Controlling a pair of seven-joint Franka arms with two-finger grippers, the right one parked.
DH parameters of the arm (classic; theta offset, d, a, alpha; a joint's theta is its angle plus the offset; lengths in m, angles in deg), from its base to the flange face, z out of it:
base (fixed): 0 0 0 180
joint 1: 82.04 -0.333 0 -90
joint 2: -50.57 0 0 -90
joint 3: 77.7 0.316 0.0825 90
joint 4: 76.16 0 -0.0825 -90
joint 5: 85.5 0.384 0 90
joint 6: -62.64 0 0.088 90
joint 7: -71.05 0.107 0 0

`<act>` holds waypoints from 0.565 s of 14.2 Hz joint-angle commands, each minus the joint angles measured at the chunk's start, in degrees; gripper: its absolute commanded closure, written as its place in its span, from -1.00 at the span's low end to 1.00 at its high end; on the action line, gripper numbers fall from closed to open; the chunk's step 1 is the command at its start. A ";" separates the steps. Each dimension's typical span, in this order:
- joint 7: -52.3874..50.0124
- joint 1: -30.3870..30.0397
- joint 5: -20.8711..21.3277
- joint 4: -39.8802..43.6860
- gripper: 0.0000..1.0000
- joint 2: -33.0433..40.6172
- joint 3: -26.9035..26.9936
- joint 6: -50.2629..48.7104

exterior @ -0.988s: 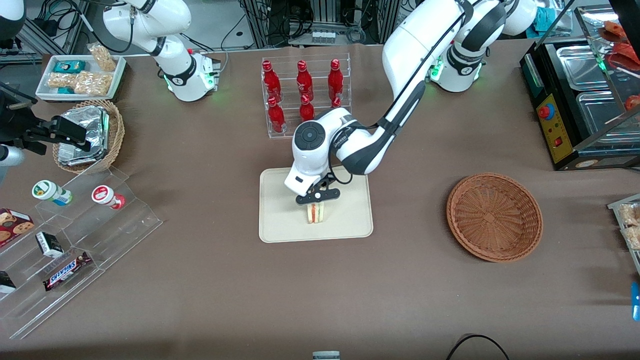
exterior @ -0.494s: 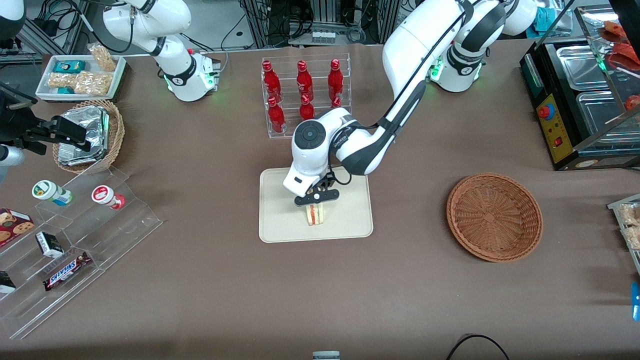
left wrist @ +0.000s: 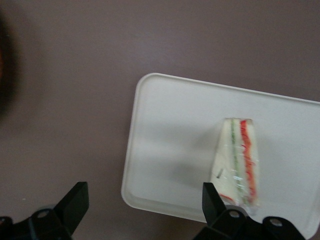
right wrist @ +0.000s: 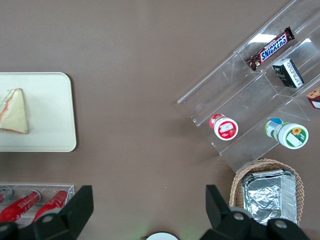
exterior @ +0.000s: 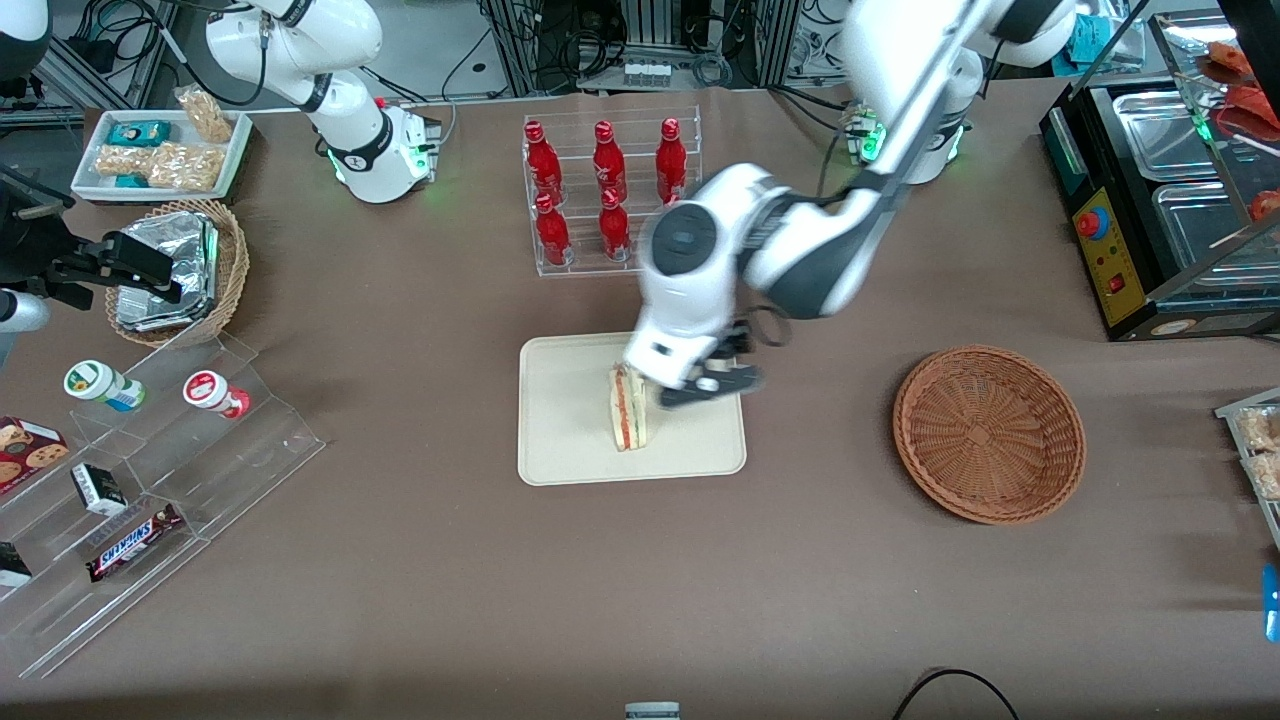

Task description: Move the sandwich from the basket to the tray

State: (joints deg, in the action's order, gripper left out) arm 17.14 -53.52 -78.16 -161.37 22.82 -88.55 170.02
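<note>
The sandwich [exterior: 628, 410] [left wrist: 240, 160] [right wrist: 14, 112], a pale wedge with red and green layers in clear wrap, rests on the cream tray [exterior: 560, 420] [left wrist: 170, 130] [right wrist: 50, 110]. My left gripper [exterior: 708, 390] [left wrist: 142, 205] hovers open above the tray's edge, beside the sandwich on the side toward the basket. Nothing is between its fingers [left wrist: 75, 200]. The reddish-brown woven basket [exterior: 988, 432] sits empty toward the working arm's end of the table.
A clear rack of red bottles [exterior: 610, 195] stands farther from the front camera than the tray. Toward the parked arm's end are an acrylic snack stand [exterior: 150, 470], a wicker basket of foil packets [exterior: 180, 270] and a white snack tray [exterior: 160, 150]. A food warmer [exterior: 1170, 200] is past the empty basket.
The gripper has opened and let go of the sandwich, which now rests on the tray. The gripper has risen and shifted sideways toward the basket.
</note>
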 commanded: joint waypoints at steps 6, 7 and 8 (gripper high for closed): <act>36.38 -21.29 -6.80 -13.05 -1.00 18.76 -0.40 -16.12; 40.07 -23.57 -6.81 -12.96 -1.00 20.61 -0.40 -18.41; 42.72 -25.16 -6.81 -12.96 -1.00 22.19 -0.31 -19.91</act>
State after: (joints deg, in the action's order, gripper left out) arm 54.19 -75.46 -83.84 -171.89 40.07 -88.19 152.56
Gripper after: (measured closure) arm 0.000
